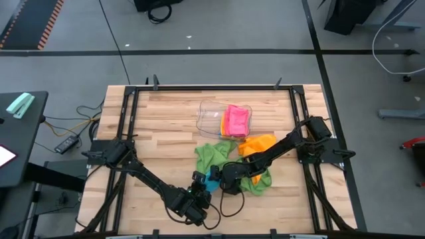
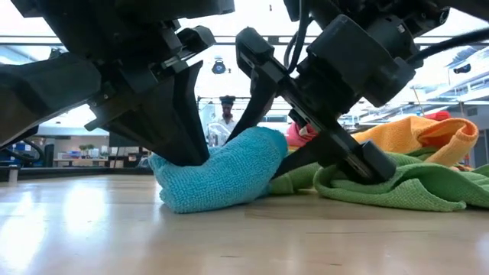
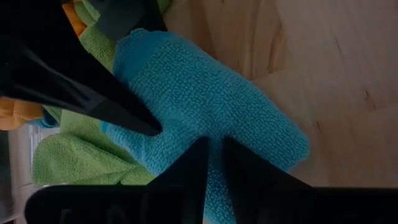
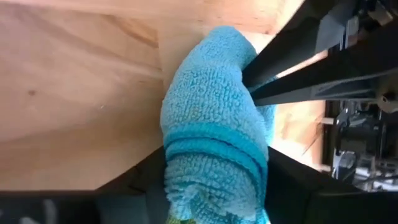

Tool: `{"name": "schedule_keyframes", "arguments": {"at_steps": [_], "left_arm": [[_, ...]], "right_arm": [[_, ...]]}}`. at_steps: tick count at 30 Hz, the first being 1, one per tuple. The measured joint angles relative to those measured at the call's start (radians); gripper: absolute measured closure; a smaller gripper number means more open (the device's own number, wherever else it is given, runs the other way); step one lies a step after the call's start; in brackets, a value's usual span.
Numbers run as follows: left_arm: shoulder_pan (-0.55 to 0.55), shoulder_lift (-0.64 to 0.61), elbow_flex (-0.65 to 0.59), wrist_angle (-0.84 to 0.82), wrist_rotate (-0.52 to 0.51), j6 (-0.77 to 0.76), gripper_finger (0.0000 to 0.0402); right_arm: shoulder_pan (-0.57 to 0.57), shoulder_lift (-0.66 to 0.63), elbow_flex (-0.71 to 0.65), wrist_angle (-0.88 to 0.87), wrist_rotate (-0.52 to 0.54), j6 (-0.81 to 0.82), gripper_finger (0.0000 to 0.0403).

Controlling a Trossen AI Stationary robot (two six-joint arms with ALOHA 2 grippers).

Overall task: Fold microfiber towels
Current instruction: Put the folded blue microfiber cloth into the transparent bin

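Both grippers meet on your blue towel (image 1: 212,178) near the table's (image 1: 166,126) front edge in the high view: the left gripper (image 1: 199,182) from the front-left, the right gripper (image 1: 226,179) from the right. Beside them lie a green towel (image 1: 211,155) and an orange towel (image 1: 257,144), and the clear tray (image 1: 211,117) farther back holds a pink towel (image 1: 236,120).

Your low view shows the blue towel bunched into a rounded roll on the wood, with dark fingers pressing in from each side.

Your left wrist view shows the left fingers (image 3: 186,171) nearly together, pinching a fold of blue cloth.

Your right wrist view shows the right fingers (image 4: 283,174) spread either side of the roll, touching it.
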Motion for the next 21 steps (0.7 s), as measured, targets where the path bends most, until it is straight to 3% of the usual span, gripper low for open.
{"name": "schedule_keyframes", "arguments": {"at_steps": [7,12,16,21], "left_arm": [[-0.047,-0.083,0.003,-0.013,0.0,0.017,0.0346],[-0.083,-0.121,0.003,-0.053,0.004,-0.077,0.0334],[-0.113,-0.121,0.003,-0.13,0.005,-0.175,0.0292],[-0.121,-0.112,0.002,-0.181,0.009,-0.297,0.0209]], "right_arm": [[-0.003,0.0,0.0,0.009,0.0,0.187,0.0281],[-0.011,0.0,0.0,0.018,-0.023,0.35,0.0305],[-0.015,0.0,0.0,0.019,-0.044,0.488,0.0305],[-0.019,-0.003,0.0,0.046,-0.057,0.671,0.0304]]}}
